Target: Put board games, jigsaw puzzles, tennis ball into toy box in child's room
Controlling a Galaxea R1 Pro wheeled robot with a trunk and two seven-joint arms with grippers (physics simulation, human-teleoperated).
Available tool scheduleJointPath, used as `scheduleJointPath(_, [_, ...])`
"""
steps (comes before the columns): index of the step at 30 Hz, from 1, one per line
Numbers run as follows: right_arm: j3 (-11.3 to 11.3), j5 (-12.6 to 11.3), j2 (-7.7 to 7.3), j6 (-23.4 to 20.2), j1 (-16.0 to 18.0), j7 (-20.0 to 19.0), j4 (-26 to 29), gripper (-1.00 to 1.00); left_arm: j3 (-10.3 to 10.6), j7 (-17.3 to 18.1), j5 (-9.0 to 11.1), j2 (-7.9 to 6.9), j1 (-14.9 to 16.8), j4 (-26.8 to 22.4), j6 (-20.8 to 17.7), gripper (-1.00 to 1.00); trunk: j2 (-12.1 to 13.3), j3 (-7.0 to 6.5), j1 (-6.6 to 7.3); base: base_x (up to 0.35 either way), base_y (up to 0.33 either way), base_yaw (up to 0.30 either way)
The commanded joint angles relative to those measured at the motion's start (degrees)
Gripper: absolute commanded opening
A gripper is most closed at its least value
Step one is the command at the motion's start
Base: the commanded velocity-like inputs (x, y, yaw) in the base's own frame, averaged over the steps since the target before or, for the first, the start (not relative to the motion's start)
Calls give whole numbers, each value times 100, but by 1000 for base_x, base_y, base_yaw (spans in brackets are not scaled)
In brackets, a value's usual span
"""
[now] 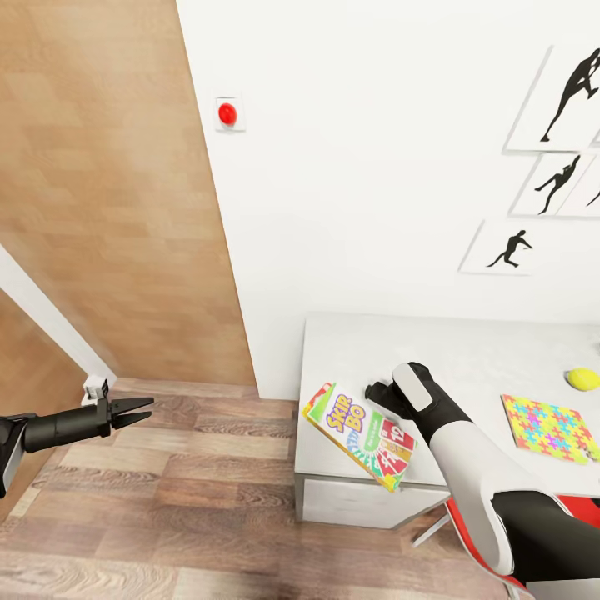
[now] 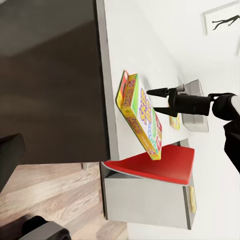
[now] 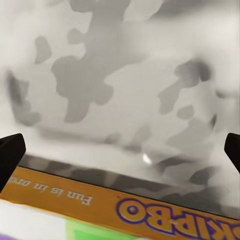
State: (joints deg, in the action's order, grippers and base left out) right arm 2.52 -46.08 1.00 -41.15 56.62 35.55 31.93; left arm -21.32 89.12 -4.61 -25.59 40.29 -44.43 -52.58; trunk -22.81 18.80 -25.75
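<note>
The Skip-Bo board game lies flat at the left front corner of the table, one corner hanging past the front edge. My right gripper hovers just behind it, open, with nothing between its fingers. From the left wrist, that right gripper stands open above the box. A jigsaw puzzle and the tennis ball lie further right. Beyond them a pale grey shape looks like the toy box. My left gripper hangs open over the floor, far left. The bed is out of view.
A red chair stands at the table's front, under my right arm. A wood-panelled wall and a white wall with a red button close the left side. Baseball-player pictures hang above the table. Wood-plank floor lies between my left arm and the table.
</note>
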Motion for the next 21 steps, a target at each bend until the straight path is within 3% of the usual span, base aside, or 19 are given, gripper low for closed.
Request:
scheduleJointPath(1, [27, -59, -4, -2, 5, 57, 7, 100, -12, 43, -49, 2, 5, -4, -60, 100, -11, 12, -3, -7, 2, 0])
scheduleJointPath(21, [38, -62, 0, 11, -2, 57, 6, 100, -12, 44, -49, 3, 5, -4, -60, 100, -11, 15, -3, -1, 0, 0])
